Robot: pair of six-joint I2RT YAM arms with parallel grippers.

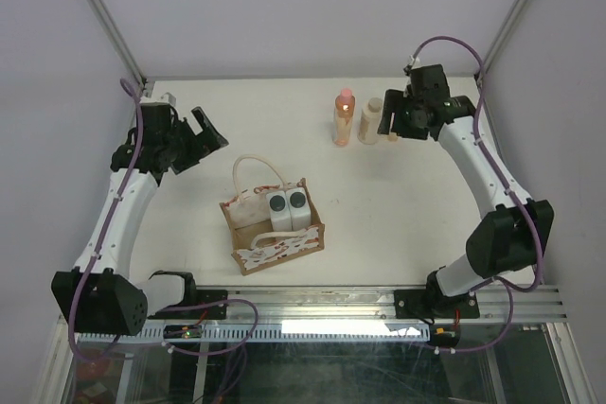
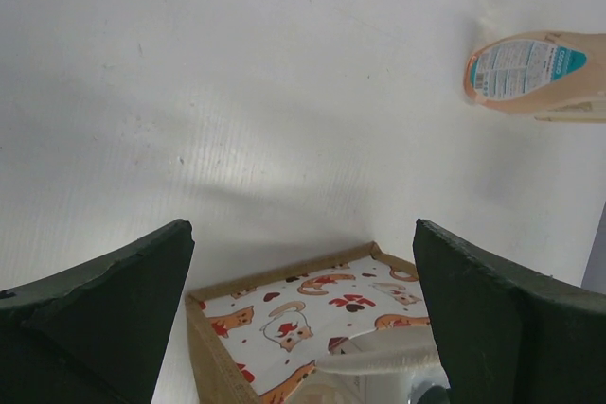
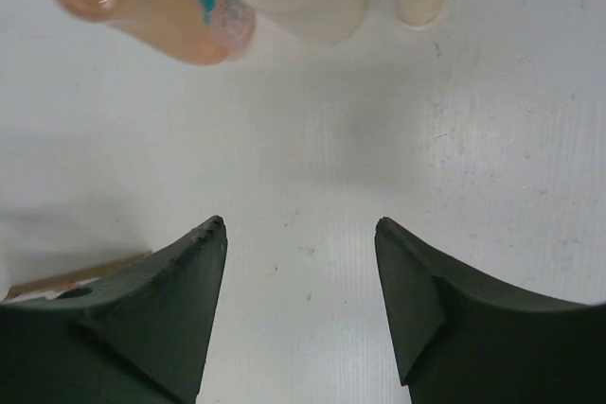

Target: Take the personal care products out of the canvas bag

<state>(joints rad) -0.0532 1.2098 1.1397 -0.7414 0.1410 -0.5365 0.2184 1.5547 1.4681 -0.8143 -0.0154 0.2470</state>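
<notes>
The flat white counter carries the following items directly on its surface; a small boxy tan canvas bag with cream, red-patterned panels and cream rope handles stands upright left of centre, towards the near edge; an orange bottle with a pink cap stands upright near the far edge; a beige bottle with a beige cap stands upright just beside it, on its right; both bottles are well apart from the bag; a small cream object, too small to identify, sits just right of the beige bottle.
</notes>
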